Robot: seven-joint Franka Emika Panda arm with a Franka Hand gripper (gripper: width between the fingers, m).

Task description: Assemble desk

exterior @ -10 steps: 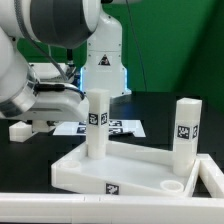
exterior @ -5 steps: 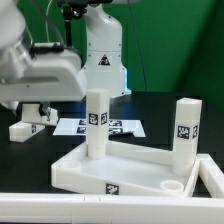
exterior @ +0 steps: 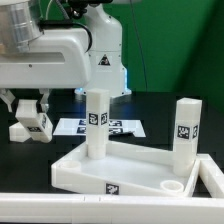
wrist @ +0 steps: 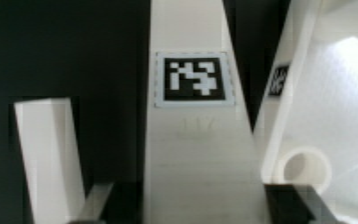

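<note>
Gripper clenched on a white plastic square block leg: smooth faces, black-and-white square tag on one side. Wrist view: dark fingers flanking it. Held at the exterior view's left, well apart from the wide white rimmed tray-like desk top in the foreground. Two upright square legs standing at the tray's far corners. Round socket in a near corner. Fourth leg lying on the black table just beside the held one. Flat marker board behind the tray.
</note>
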